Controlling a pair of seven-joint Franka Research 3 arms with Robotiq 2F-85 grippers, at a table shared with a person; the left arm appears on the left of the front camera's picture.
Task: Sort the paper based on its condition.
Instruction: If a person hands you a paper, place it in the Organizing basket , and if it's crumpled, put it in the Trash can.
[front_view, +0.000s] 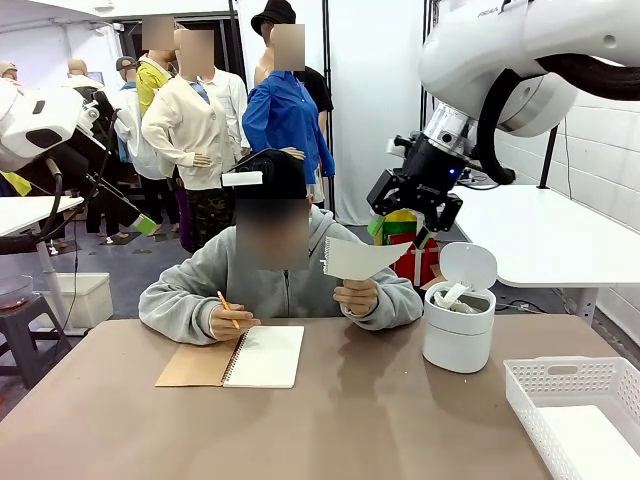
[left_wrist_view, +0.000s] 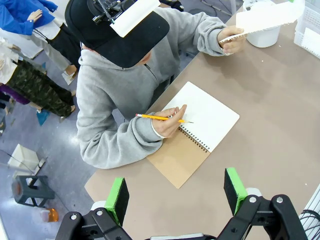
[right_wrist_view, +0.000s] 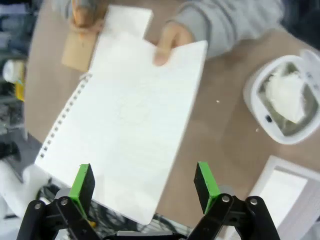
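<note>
The person at the far side holds up a flat white sheet of paper (front_view: 355, 258) in one hand. My right gripper (front_view: 418, 222) hangs just above and behind it, open. In the right wrist view the sheet (right_wrist_view: 130, 125) lies below and between the spread green pads, apart from them, and the right gripper (right_wrist_view: 145, 187) holds nothing. Crumpled paper (right_wrist_view: 287, 92) fills the white bin (front_view: 458, 340), whose lid stands up. My left gripper (left_wrist_view: 175, 192) is open and empty, high over the table's left end, looking down on the open notebook.
A spiral notebook (front_view: 232, 357) with a brown cover lies open before the person, whose other hand holds a pencil (left_wrist_view: 160, 118) on it. A white slotted basket (front_view: 570, 385) with a flat sheet (front_view: 590, 440) inside stands at the near right corner.
</note>
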